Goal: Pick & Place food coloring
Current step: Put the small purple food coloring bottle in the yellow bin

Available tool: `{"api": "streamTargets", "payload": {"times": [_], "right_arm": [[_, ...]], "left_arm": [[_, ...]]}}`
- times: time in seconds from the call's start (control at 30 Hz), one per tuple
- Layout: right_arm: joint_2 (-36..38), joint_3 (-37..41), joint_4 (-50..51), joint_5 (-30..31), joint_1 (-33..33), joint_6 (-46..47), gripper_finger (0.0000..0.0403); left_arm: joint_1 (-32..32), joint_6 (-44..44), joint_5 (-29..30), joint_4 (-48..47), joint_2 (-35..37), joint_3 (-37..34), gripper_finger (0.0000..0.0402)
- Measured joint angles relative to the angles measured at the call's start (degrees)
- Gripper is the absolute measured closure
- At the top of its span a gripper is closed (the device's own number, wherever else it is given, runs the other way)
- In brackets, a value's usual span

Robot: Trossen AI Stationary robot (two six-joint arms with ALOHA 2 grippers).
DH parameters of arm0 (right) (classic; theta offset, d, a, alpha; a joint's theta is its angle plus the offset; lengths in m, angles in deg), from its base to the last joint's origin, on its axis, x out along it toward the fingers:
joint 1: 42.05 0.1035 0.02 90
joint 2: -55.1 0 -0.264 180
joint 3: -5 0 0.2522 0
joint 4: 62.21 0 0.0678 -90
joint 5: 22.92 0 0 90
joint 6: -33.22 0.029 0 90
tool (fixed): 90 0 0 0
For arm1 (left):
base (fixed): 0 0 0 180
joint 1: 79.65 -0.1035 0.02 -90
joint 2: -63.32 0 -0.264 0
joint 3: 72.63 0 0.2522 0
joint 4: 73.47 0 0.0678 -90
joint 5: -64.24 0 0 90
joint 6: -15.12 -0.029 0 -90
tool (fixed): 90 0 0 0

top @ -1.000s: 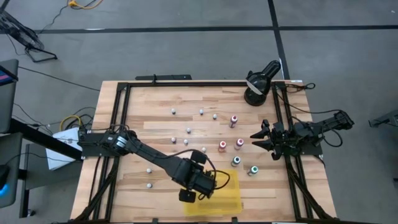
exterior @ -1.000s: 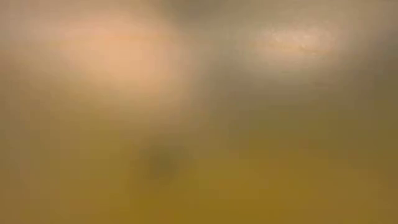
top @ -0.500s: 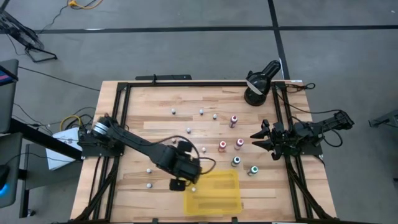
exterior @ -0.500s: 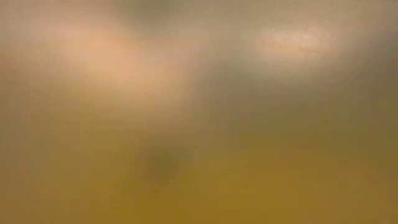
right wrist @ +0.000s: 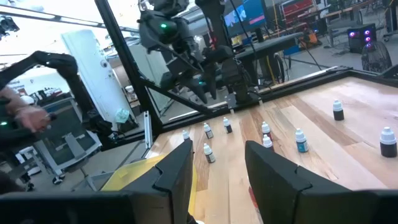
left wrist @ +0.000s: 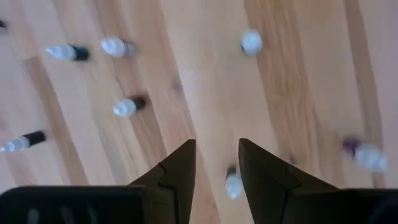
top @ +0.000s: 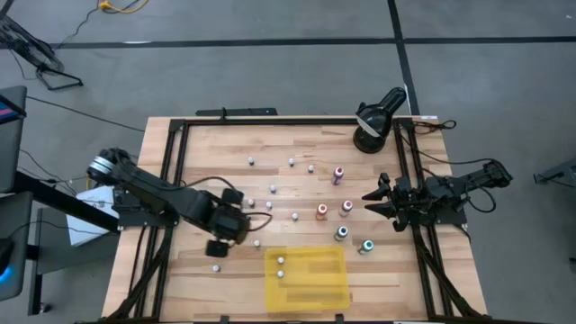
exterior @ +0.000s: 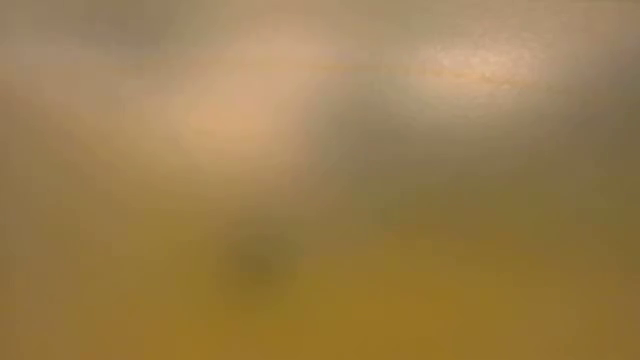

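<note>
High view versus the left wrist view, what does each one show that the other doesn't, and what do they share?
Only the high view shows the yellow tray with two white-capped bottles in it, the colored-cap bottles, and the right gripper waiting at the table's right edge. Only the left wrist view shows the left gripper has open, empty fingers above the wood. Both show white-capped bottles scattered on the wooden table.
</note>
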Motion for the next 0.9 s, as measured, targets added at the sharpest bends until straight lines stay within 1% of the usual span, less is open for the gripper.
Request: {"api": "streamTargets", "payload": {"times": [0.17, 0.33, 0.47, 0.67, 0.9], "right_arm": [[0.0, 0.0, 0.0, 0.0, 0.0, 0.0, 0.0266], [0.0, 0.0, 0.0, 0.0, 0.0, 0.0, 0.0265], [0.0, 0.0, 0.0, 0.0, 0.0, 0.0, 0.0264], [0.0, 0.0, 0.0, 0.0, 0.0, 0.0, 0.0266], [0.0, 0.0, 0.0, 0.0, 0.0, 0.0, 0.0264]], "left_arm": [[0.0, -9.4, -1.5, 2.8, 7.3, -8.5, 0.0288], [-0.4, -18.7, -1.6, 3.5, 11.3, -13.4, 0.0288], [-1.3, -23.6, -1.9, 3.7, 12.6, -15.4, 0.0288], [-3.2, -28.6, -6.3, 4.3, 12.6, -18.1, 0.0288], [-5.8, -34.4, -6.2, 5.1, 12.6, -18.4, 0.0288]]}}
